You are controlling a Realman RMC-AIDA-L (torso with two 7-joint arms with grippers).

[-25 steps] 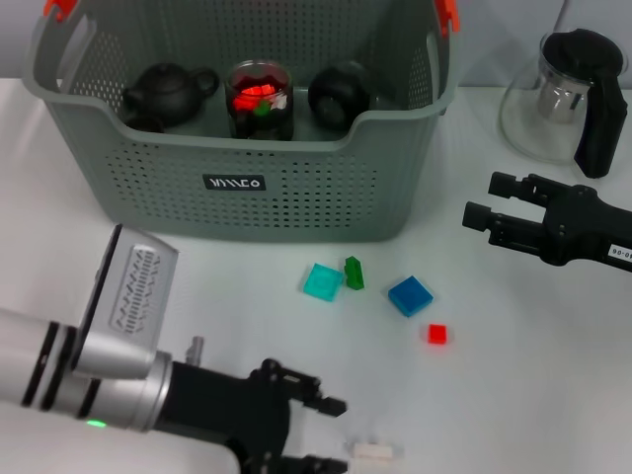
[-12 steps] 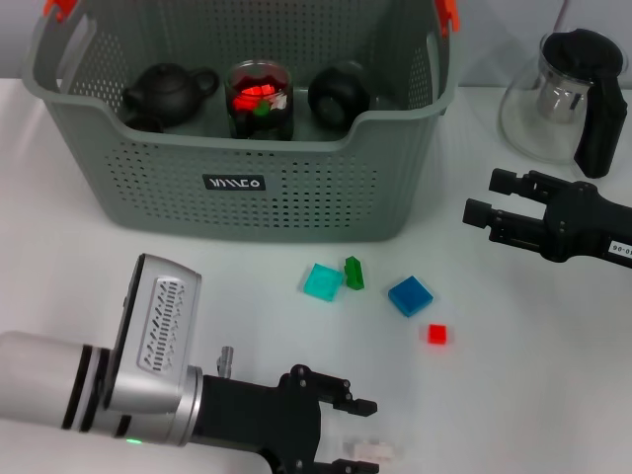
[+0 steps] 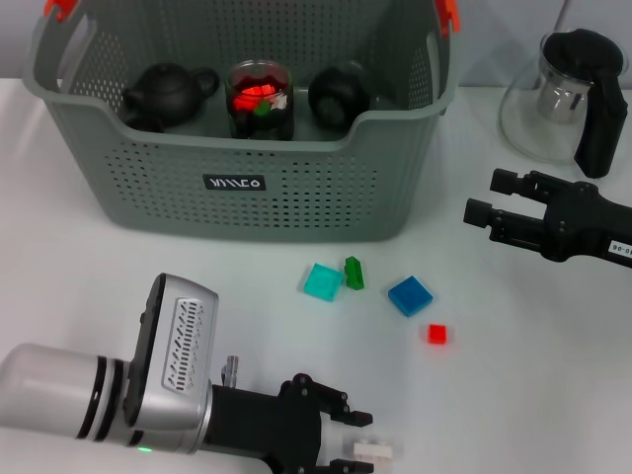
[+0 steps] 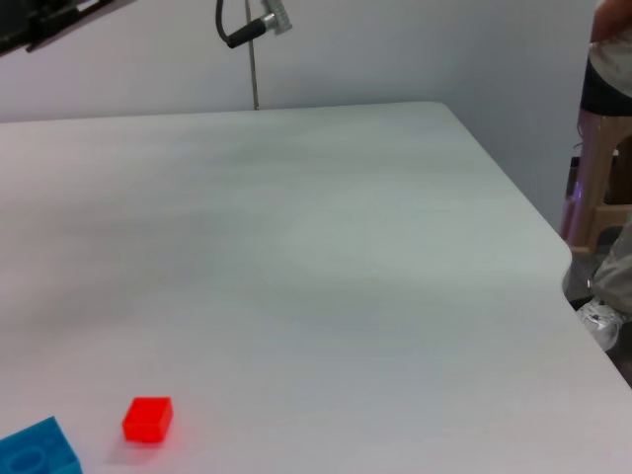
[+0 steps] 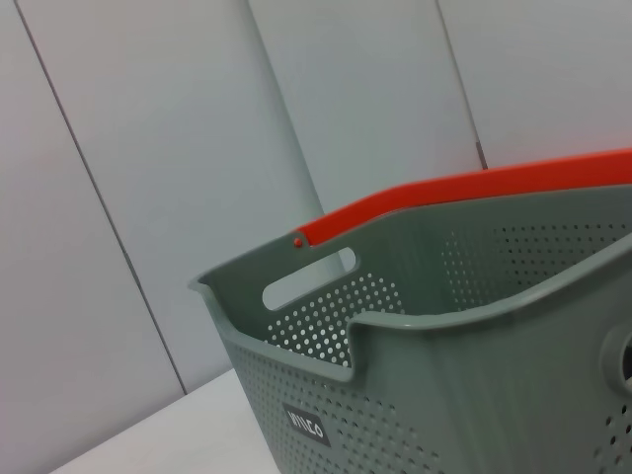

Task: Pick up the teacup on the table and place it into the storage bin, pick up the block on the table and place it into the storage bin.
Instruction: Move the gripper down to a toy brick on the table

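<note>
The grey perforated storage bin (image 3: 296,188) with orange clips stands at the back; it also shows in the right wrist view (image 5: 464,355). Inside it are two black teaware pieces (image 3: 166,94) and a glass cup (image 3: 260,99) with red contents. Blocks lie on the table: cyan (image 3: 322,281), green (image 3: 354,273), blue (image 3: 410,295), red (image 3: 436,334) and white (image 3: 373,451). My left gripper (image 3: 359,440) is closing at the near edge, its fingertips on either side of the white block. My right gripper (image 3: 490,198) is open and empty, hovering at the right.
A glass pitcher (image 3: 563,99) with a black handle stands at the back right. The left wrist view shows the red block (image 4: 148,419), a corner of the blue block (image 4: 35,449) and the table's edge (image 4: 533,212).
My left arm has moved to the right along the near edge, bringing its closing fingers around the white block. The right arm has barely moved.
</note>
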